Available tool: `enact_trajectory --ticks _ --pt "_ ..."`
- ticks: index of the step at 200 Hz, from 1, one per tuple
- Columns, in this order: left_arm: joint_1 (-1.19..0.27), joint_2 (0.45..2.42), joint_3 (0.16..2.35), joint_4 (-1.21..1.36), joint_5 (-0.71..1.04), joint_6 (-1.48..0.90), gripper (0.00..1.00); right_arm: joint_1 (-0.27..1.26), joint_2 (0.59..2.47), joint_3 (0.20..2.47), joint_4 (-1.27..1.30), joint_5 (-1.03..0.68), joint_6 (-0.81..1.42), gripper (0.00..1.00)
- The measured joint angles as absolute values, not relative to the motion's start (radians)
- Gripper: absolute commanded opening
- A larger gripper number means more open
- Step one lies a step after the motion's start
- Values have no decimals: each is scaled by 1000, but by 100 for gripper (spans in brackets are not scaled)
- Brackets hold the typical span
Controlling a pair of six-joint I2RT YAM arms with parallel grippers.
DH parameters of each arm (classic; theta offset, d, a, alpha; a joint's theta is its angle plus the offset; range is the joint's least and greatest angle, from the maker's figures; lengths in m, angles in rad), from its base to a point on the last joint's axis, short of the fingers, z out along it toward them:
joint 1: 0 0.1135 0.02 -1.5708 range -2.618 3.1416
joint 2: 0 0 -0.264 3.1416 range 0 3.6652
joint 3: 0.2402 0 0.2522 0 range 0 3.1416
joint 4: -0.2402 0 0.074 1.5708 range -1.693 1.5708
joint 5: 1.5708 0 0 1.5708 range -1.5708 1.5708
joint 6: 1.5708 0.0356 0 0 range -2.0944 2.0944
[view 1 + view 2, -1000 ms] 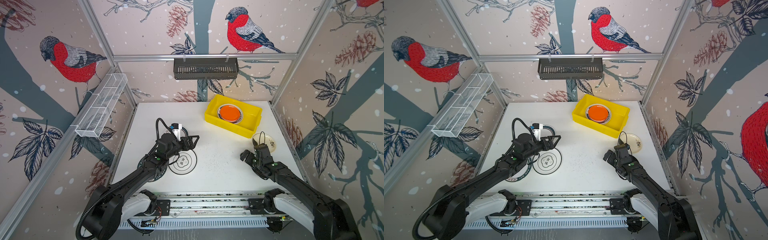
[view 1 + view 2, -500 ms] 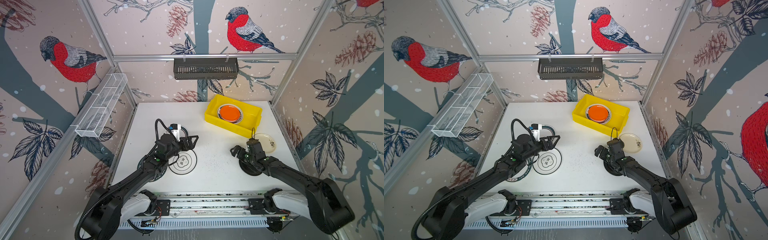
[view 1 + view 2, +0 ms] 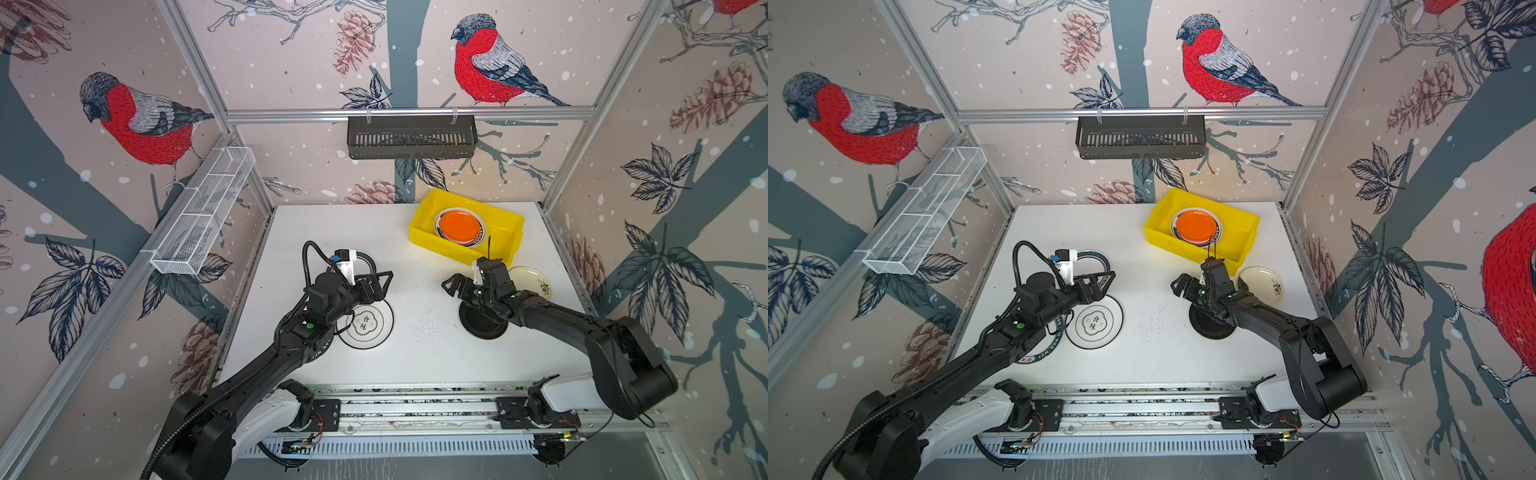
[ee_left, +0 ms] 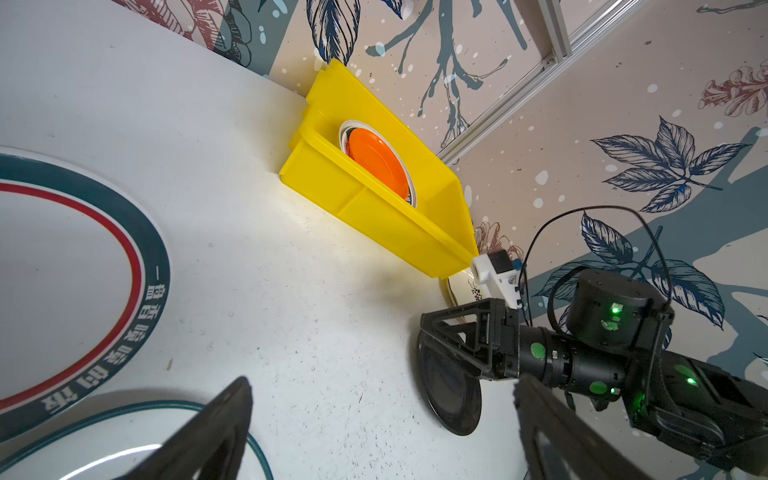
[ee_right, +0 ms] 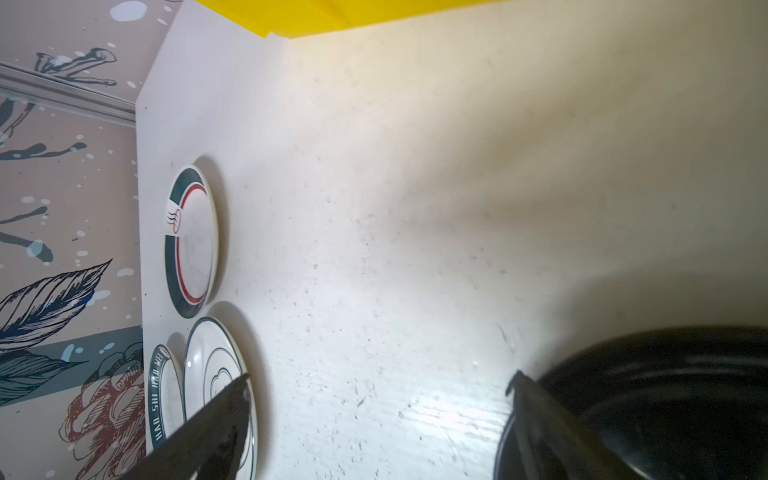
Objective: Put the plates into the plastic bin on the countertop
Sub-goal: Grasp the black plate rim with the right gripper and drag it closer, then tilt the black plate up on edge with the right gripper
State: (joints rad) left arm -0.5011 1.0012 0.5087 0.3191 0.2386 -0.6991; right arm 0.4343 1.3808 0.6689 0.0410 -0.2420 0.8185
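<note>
Done: plastic bin (image 3: pixel 440 249), back-right on countertop (image 3: pixel 415 353), holds a stack w/ orange plate (image 3: pixel 459 226) on top; at least 2 in, rest hidden.
Left: 5 on countertop: dark plate (image 3: pixel 484 326), cream plate (image 3: pixel 534 280) just beside bin, black-ringed plate (image 3: pixel 368 324), teal-rimmed plate (image 3: pixel 1096 254), lettered plate (image 3: pixel 1042 355) partly under L arm.
left gripper (image 3: pixel 380 286): jaws apart, empty, between black-ringed & teal-rimmed.
right gripper (image 3: pixel 455 286): jaws apart, empty, by dark plate's edge.
Progress: prob. under half.

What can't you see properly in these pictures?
- Plates under the orange plate in the yellow bin: both top views, covered, uncountable.
- Teal-lettered plate: a top view, left arm covers most.
- Dark plate: right wrist view, cut by picture edge.
- Cream plate: both top views, drawing too small.
</note>
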Motion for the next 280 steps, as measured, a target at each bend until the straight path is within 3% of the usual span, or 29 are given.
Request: enact_trajectory --ticks 24,43,115,150,188,209,249,280 --pt "-501 1005 509 307 235 -698 97 411 1288 690 -33 -174 748 98" --pt "-501 1019 509 307 235 -697 97 310 1209 661 -108 -154 698 97" --pt "-501 1136 567 334 268 -679 97 18 981 485 -294 -245 590 96" --pt "-506 1204 587 377 317 -688 97 -27 956 439 -324 -300 580 87" --pt "-528 1240 616 384 344 -691 97 -34 990 413 -324 -336 581 69" --pt "-537 1248 622 387 348 -691 97 -35 992 388 -316 -348 601 66" --pt "-546 1261 631 399 348 -692 97 -50 962 336 -279 -370 611 44" --pt "-554 1266 636 402 348 -699 97 -62 968 299 -242 -390 628 42"
